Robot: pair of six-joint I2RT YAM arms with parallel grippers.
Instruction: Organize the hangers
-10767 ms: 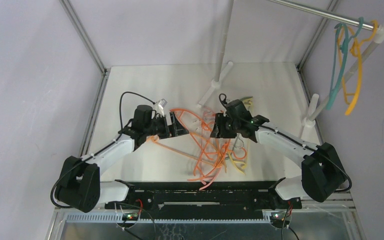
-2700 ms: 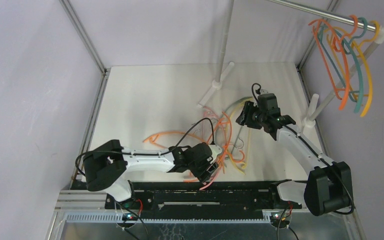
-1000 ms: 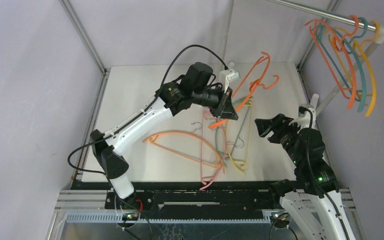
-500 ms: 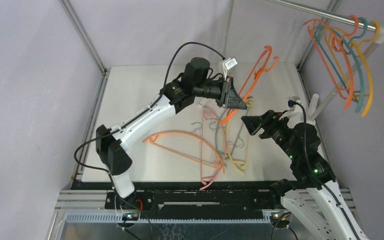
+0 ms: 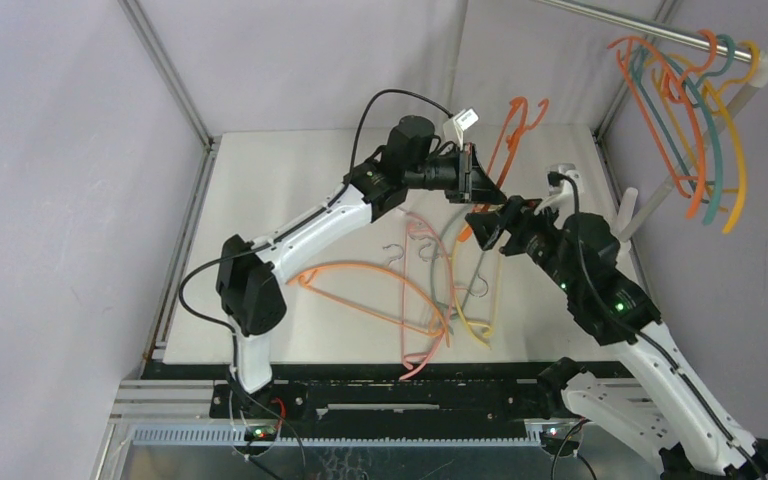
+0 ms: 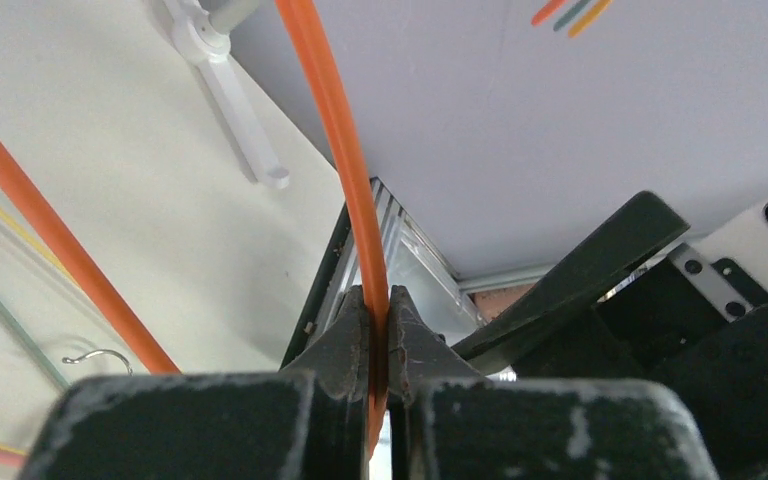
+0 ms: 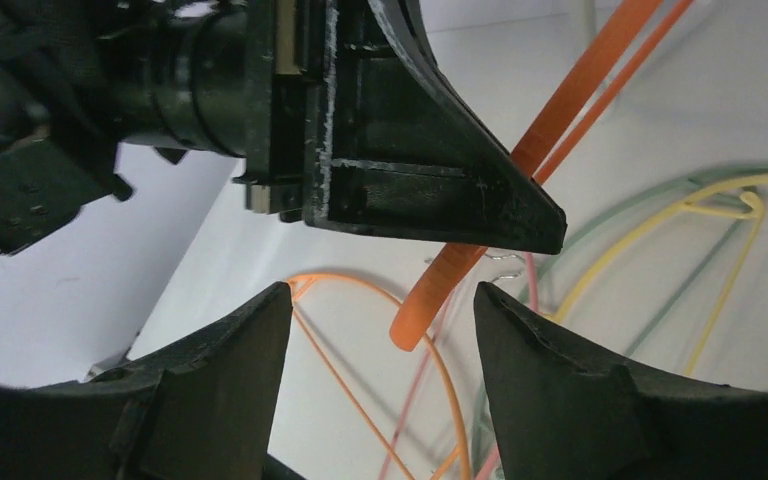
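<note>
The orange hanger (image 5: pixel 503 148) is up in the air above the far middle of the worktop (image 5: pixel 280 200); your left pincer (image 6: pixel 379 310) is clamped tight on its thin bar. Its long axis runs steeply, from a blunt lower tip up and away to the hook; that tip hangs just in front of your right pincer (image 7: pixel 380 300), in line with the gap between the wide-spread, empty fingers, and touches neither as far as the wrist view shows. The coming move looks like a handover; the right arm is the nearer one to the rail (image 5: pixel 640 25) at the far right, where the hung hangers (image 5: pixel 695 120) sit high above the surface. Below, the loose hangers (image 5: pixel 430 290) lie tangled on the pale worktop; plain walls close in on both sides.
</note>
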